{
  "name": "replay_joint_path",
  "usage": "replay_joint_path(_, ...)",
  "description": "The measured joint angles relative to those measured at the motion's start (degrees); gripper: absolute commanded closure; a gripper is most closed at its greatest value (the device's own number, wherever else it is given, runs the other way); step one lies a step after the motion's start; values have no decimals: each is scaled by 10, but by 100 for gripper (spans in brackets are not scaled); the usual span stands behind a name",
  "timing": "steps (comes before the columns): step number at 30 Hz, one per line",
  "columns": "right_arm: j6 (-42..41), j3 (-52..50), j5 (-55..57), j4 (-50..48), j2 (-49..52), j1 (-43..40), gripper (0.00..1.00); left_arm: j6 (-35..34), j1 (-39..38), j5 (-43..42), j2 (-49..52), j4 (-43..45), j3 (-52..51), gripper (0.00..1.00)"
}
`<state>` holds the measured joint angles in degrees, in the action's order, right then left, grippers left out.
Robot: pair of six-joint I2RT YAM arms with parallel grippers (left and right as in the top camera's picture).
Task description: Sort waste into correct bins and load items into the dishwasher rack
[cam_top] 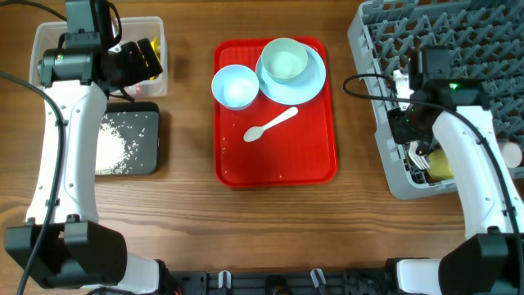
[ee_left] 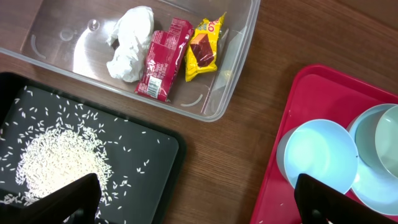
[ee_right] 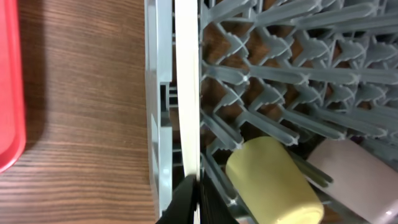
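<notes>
The clear tub holds the tissue, red wrapper and yellow wrapper. Rice grains lie in the black tray. My left gripper is open and empty, near the clear tub. One blue bowl, one green bowl, the plate and the spoon sit on the red tray. My right gripper is shut on a thin white strip, seen edge-on at the grey rack's left wall. The yellow cup and white cup lie in the rack.
The red tray sits mid-table between the bins and the rack. The tub is at the far left, with the black tray in front of it. Bare wood separates the red tray from the rack.
</notes>
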<state>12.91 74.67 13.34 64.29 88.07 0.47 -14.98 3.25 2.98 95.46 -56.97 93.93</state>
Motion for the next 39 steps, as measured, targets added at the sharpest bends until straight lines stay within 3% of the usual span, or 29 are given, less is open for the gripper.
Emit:
replay_joint_path(3, -11, -26, 8, -25, 0, 0, 94, 0, 0, 0, 0, 0, 0, 0)
replay_joint_path(4, -15, -30, 11, -28, 0, 0, 79, 0, 0, 0, 0, 0, 0, 0)
replay_joint_path(5, -22, -35, 14, -32, 1, -1, 56, 0, 0, 0, 0, 0, 0, 0)
replay_joint_path(6, -27, -36, 16, -36, 1, -1, 43, 0, 0, 0, 0, 0, 0, 0)
replay_joint_path(7, -33, -37, 18, -41, 1, -2, 0, 0, 0, 0, 0, 0, 0, 0)
replay_joint_path(15, -75, -27, 7, -70, 1, -2, 0, 0, 0, 0, 0, 0, 0, 0)
replay_joint_path(18, -99, 16, -76, -68, 1, -3, 0, 0, 0, 0, 0, 0, 0, 0)
replay_joint_path(22, -132, 92, -266, -100, 1, 2, 0, 0, 0, 0, 0, 0, 0, 0)
replay_joint_path(26, -190, 118, -327, -146, 1, 49, 0, 0, 0, 0, 0, -2, 0, 0)
replay_joint_path(33, -365, 118, -238, -165, 31, 201, 0, 0, 0, -1, 0, -7, 0, 0)
replay_joint_path(39, -432, 118, -203, -215, 108, 265, 0, 0, 0, -1, 0, -9, 0, 0)
